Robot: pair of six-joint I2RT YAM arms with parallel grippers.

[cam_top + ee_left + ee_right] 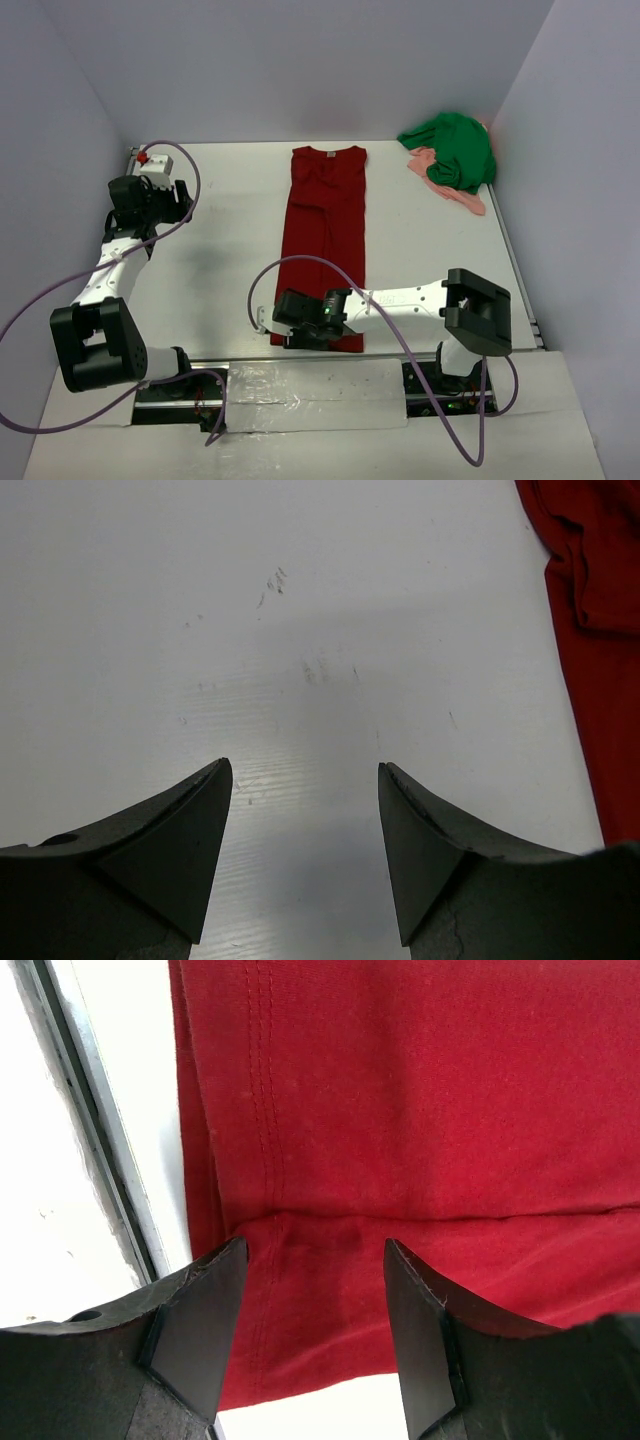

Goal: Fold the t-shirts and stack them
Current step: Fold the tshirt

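The dark red t-shirt point(327, 235) lies as a long narrow strip down the middle of the table, collar at the far end. My right gripper point(290, 325) is open, its jaws either side of the shirt's near hem point(420, 1110), touching or just above the cloth point(315, 1250). My left gripper point(160, 205) is open and empty over bare table at the far left point(305, 780), with the red shirt's edge point(595, 630) at the right of its view. The green t-shirt point(455, 148) is bunched in the back right corner on the salmon-pink cloth point(455, 192).
The white box with a red plug at the back left corner is part of the left gripper. Walls close the table at back, left and right. The table's near edge rail point(90, 1130) runs just on the near side of the right gripper. Purple cables point(300, 262) loop over the near part.
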